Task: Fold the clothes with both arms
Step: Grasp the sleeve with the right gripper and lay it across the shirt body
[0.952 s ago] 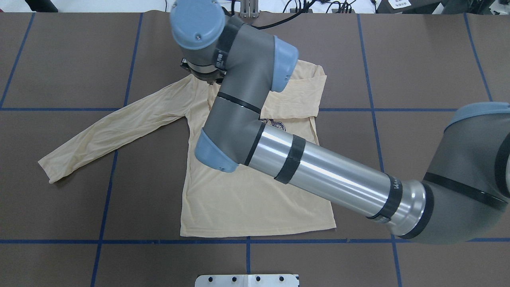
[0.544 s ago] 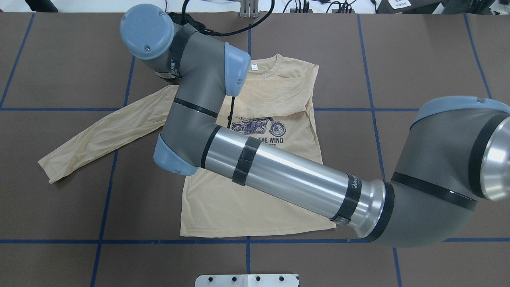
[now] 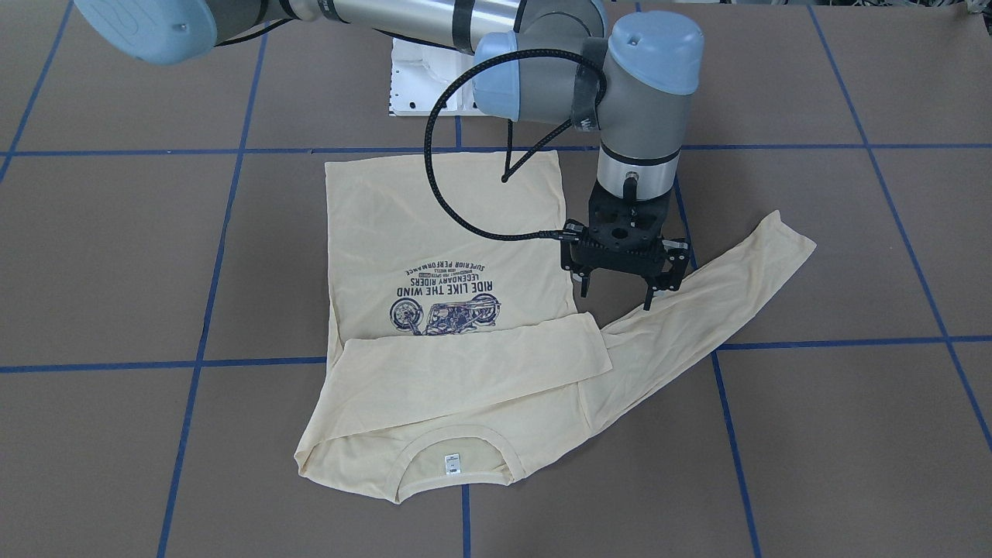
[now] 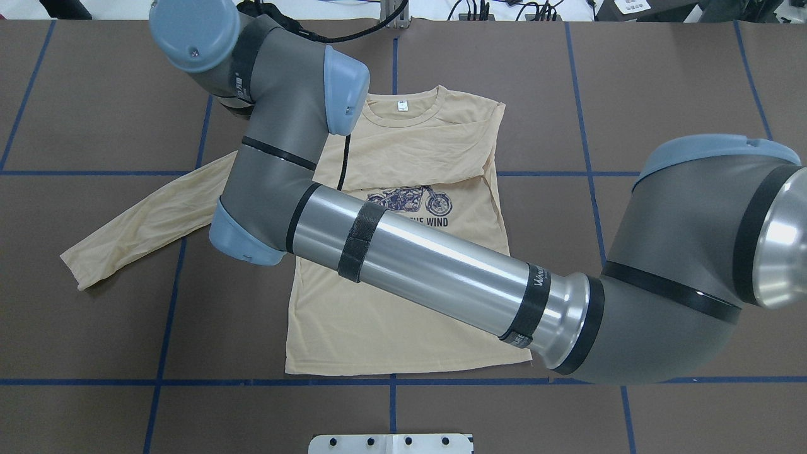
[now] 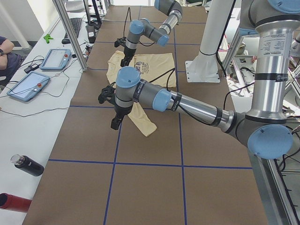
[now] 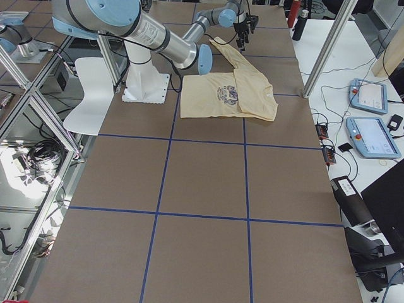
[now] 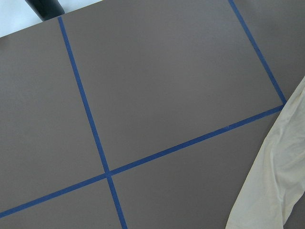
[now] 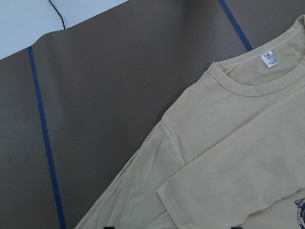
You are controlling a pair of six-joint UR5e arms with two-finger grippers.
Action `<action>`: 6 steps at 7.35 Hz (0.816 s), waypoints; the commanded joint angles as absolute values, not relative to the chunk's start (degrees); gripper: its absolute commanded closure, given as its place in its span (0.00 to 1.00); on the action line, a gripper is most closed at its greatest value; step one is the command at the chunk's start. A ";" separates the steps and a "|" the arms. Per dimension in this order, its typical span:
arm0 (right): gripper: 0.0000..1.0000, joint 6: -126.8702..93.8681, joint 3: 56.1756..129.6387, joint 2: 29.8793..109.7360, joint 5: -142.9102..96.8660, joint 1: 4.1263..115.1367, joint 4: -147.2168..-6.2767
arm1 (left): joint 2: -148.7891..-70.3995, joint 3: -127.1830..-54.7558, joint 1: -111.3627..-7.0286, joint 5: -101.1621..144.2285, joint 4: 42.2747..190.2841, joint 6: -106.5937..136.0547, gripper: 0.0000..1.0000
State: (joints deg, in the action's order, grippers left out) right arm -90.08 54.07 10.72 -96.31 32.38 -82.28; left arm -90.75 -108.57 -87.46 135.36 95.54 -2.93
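The cream shirt (image 4: 403, 328) lies flat, print up, neck label (image 8: 268, 59) away from the robot. One sleeve (image 3: 465, 360) is folded across the chest. The other sleeve (image 4: 139, 227) stretches out to the robot's left. My right arm (image 4: 410, 252) reaches across the shirt. Its right gripper (image 3: 616, 298) hangs open and empty just above the armpit, between the body and the stretched sleeve. My left gripper (image 5: 108, 112) shows only in the exterior left view, high near the sleeve's end (image 7: 281, 181); I cannot tell if it is open or shut.
Blue tape lines (image 4: 170, 271) grid the brown table. The white base plate (image 3: 418, 77) stands behind the shirt's hem. Along the operators' side are two tablets (image 5: 28, 84), bottles (image 5: 28, 166), frame posts (image 5: 70, 33) and a person's arm (image 5: 5, 51).
The right arm's wrist has swung toward the robot's left, from over the collar to the left shoulder, uncovering the neck and print. The shirt lies as before.
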 commanded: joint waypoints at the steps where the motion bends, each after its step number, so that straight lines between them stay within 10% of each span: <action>1: 0.01 -87.12 65.90 18.83 -101.76 34.62 -88.80 | -90.36 -108.90 -85.79 135.44 104.02 -2.46 0.00; 6: 0.00 -63.26 103.37 53.61 -108.60 42.86 -97.39 | -84.67 -108.90 -71.22 132.30 115.43 3.57 0.00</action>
